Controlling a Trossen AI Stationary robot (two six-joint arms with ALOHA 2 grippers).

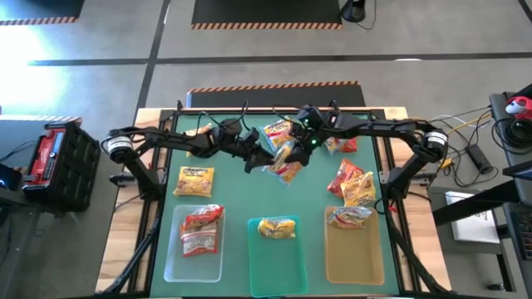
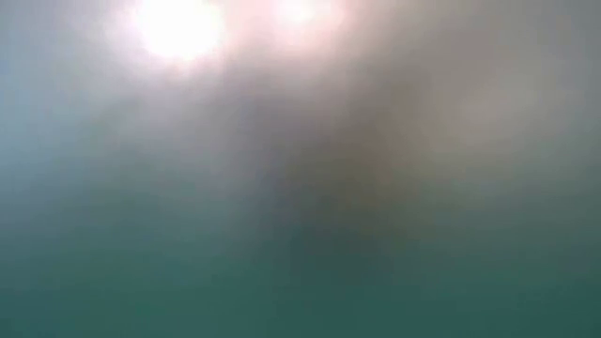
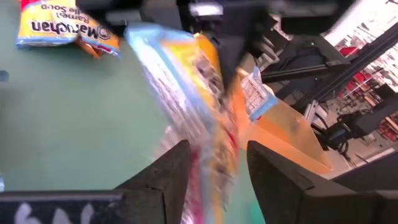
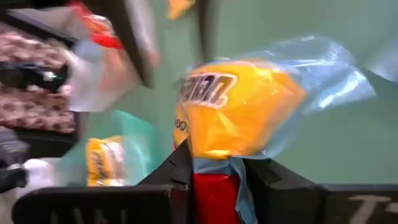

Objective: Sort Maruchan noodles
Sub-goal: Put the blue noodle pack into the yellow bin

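Observation:
A yellow-orange Maruchan noodle packet hangs in the air over the middle of the green mat, between my two arms. My right gripper is shut on one end of it. My left gripper stands open with the packet's other end between its fingers. Loose packets lie on the mat: a yellow one at the left, one at the far middle, and red and yellow ones at the right. The low view shows only blur. My right gripper pinches the packet's crimped end, where clear blue film and red print show, between its two fingers. It comes slanting down from the table's right side. The packet's yellow body extends beyond the fingertips, lifted clear of the mat. My left gripper's fingers flank the packet's other end; whether they touch it I cannot tell.
Three trays stand along the near edge: a clear one holding two red packets, a teal one holding a yellow packet, and an amber one holding one packet. A dark case stands off the table's left.

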